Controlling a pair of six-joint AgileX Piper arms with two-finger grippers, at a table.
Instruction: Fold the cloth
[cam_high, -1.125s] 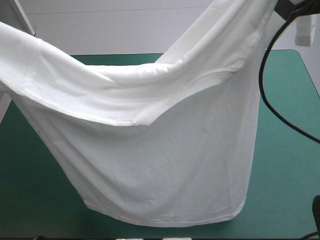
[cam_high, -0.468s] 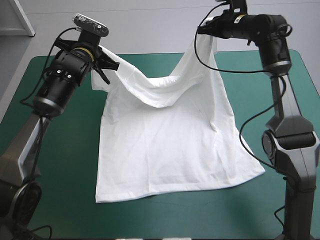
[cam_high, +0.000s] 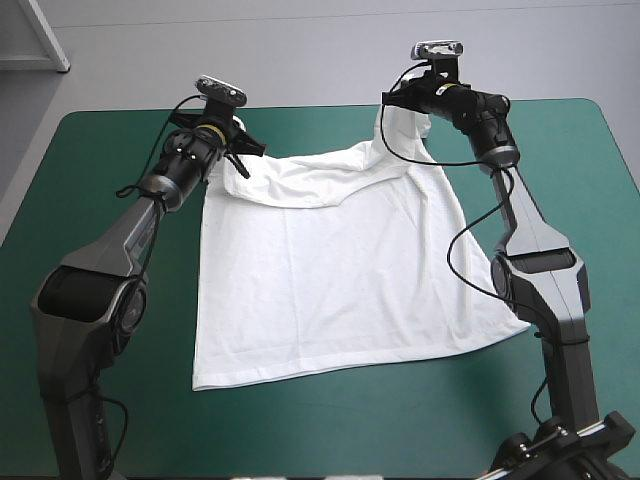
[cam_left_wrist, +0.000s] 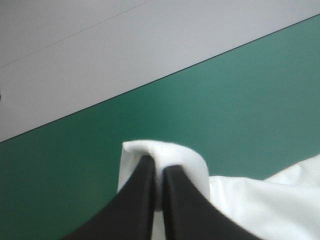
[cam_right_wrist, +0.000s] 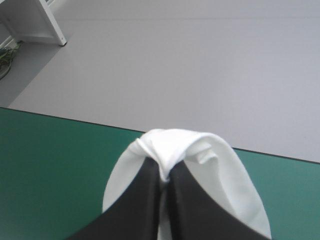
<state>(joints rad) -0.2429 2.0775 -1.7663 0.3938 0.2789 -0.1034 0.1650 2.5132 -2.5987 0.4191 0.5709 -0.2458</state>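
Note:
The white T-shirt (cam_high: 330, 270) lies mostly flat on the teal-green cover, its hem toward the near edge. Both far corners are held well above the table near the far edge. My left gripper (cam_high: 232, 150) pinches the far left corner; in the left wrist view (cam_left_wrist: 159, 172) its black fingers are shut with a fold of white cloth (cam_left_wrist: 185, 160) wrapped over the tips. My right gripper (cam_high: 400, 102) holds the far right corner a little higher; in the right wrist view (cam_right_wrist: 165, 177) the fingers are shut on a bunched fold (cam_right_wrist: 200, 155). Between the two, the far edge sags.
Bare teal-green cover (cam_high: 90, 230) lies to the left, right and near side of the shirt. The table's far edge (cam_high: 300, 108) runs just beyond both grippers, with grey floor past it.
Both arms have swung away and down toward the far edge, carrying the shirt from hanging high near the camera to lying spread on the table. Both grips have held.

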